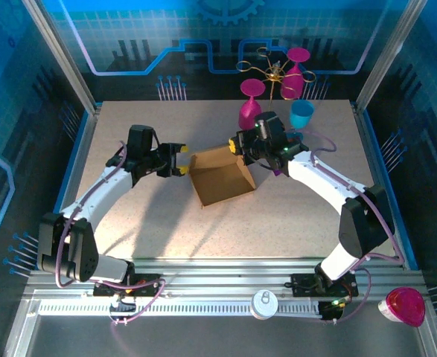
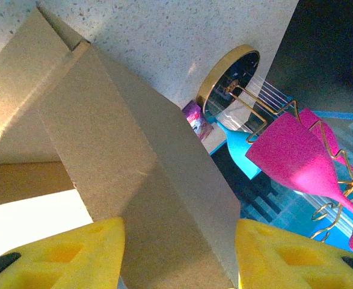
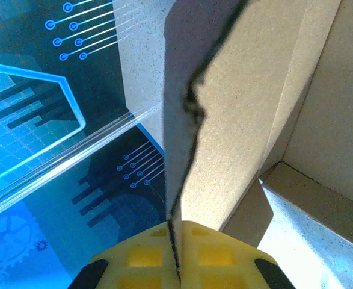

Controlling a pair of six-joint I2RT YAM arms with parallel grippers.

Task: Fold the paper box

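The paper box (image 1: 222, 177) is a brown cardboard carton, half set up, in the middle of the table with its walls raised. My left gripper (image 1: 179, 161) hovers at the box's left corner, yellow fingers open. In the left wrist view a folded box wall (image 2: 134, 180) runs between the spread fingertips (image 2: 74, 253) of that left gripper (image 2: 179, 241). My right gripper (image 1: 242, 145) is at the box's far right wall. Seen from the right wrist, the right gripper (image 3: 177, 232) is shut on that thin upright wall (image 3: 236, 108), with the box's inside to the right.
Behind the box stand a pink goblet (image 1: 251, 104), a blue cup (image 1: 301, 114) and a gold wire rack (image 1: 274, 71) holding another pink goblet (image 1: 295, 71). A small purple packet (image 2: 194, 117) lies to the right of the box. A pink object (image 1: 404, 306) rests on the front rail.
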